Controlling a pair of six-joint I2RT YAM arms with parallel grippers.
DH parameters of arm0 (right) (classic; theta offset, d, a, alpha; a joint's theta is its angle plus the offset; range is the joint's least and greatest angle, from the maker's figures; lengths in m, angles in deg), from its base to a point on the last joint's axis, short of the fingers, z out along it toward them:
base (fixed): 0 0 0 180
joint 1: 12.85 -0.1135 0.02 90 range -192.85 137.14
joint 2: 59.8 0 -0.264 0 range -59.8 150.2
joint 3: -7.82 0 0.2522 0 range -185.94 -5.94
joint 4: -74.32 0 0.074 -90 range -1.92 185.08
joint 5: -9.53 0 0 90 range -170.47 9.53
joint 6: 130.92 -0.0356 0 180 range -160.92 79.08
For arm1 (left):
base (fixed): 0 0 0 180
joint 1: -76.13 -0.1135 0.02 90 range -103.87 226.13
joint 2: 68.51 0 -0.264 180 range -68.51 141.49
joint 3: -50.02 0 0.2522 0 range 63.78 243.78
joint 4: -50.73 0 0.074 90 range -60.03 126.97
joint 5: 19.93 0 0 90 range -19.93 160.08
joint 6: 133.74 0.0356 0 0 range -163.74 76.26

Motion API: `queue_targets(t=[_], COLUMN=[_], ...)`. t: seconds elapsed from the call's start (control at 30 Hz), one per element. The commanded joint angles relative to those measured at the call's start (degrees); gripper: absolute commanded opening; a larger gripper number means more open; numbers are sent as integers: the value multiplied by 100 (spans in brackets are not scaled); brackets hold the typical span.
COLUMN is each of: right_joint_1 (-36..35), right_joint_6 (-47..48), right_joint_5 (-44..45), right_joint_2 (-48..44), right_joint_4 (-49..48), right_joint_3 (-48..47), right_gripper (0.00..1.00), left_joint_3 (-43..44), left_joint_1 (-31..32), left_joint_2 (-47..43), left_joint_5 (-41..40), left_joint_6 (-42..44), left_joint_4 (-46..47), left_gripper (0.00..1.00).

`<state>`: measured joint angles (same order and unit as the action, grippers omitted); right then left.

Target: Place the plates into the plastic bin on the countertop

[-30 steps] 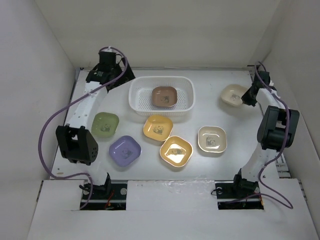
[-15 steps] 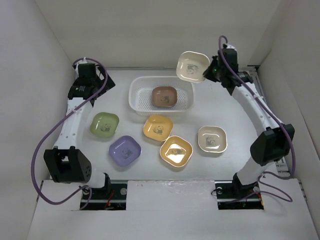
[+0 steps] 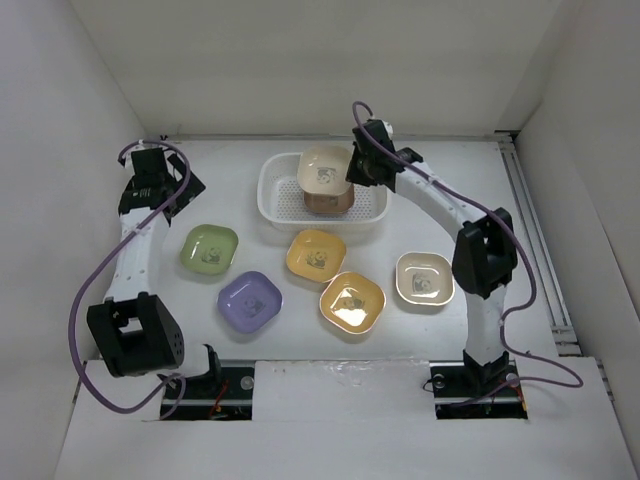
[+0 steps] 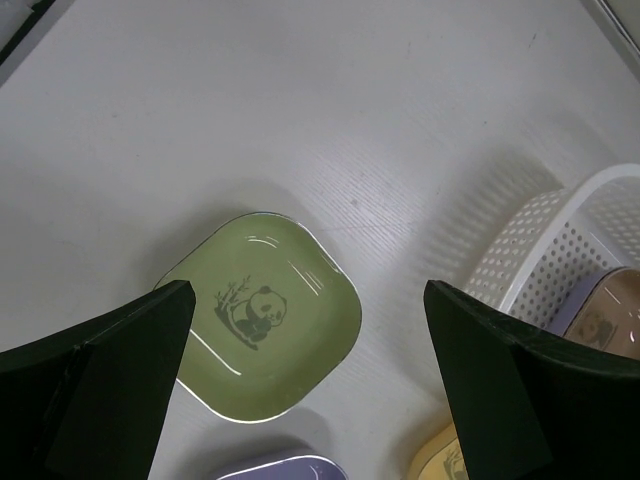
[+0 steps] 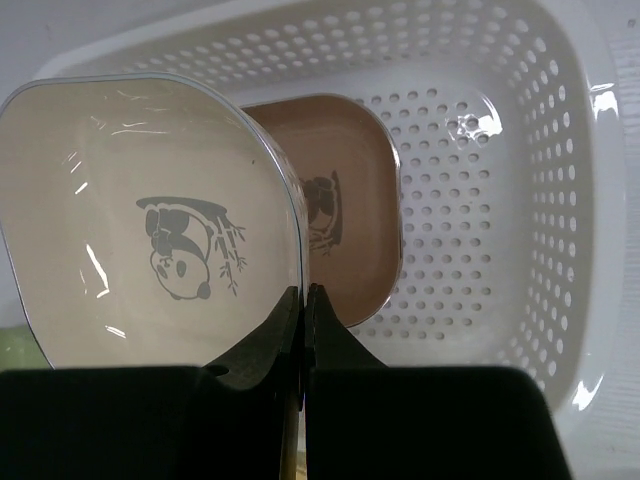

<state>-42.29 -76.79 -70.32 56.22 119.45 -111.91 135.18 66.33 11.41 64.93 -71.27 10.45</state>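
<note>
Top external, right gripper (image 3: pixel 350 171) has carried cream plate (image 3: pixel 324 170) over plastic bin (image 3: pixel 268 199)

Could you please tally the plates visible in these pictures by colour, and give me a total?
Cream plates: 2
Orange-yellow plates: 2
Green plate: 1
Purple plates: 2
Tan plate: 1
Total: 8 in view

I can read no text, brand, number or label on any of my feeds. The only markings I make out are small panda-and-bamboo drawings, on the rounded-square plastic plates.
</note>
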Motion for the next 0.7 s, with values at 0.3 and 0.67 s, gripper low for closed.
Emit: queue_targets(t=[0.3,0.67], right_joint_1=[-54,-54], right_joint_6=[28,80], right_joint_5=[162,162], right_joint_2=[535,588], right_joint_4=[-88,-88], right_joint_3=[-187,-240], right_gripper=[0,60], left_joint_3=[-223,-223], left_joint_1=[13,13], left_joint_2=[-618,-565], left_joint_5=[-365,-188], left_joint_6=[-165,-60], left_joint_4=[218,218], left_gripper=[100,100])
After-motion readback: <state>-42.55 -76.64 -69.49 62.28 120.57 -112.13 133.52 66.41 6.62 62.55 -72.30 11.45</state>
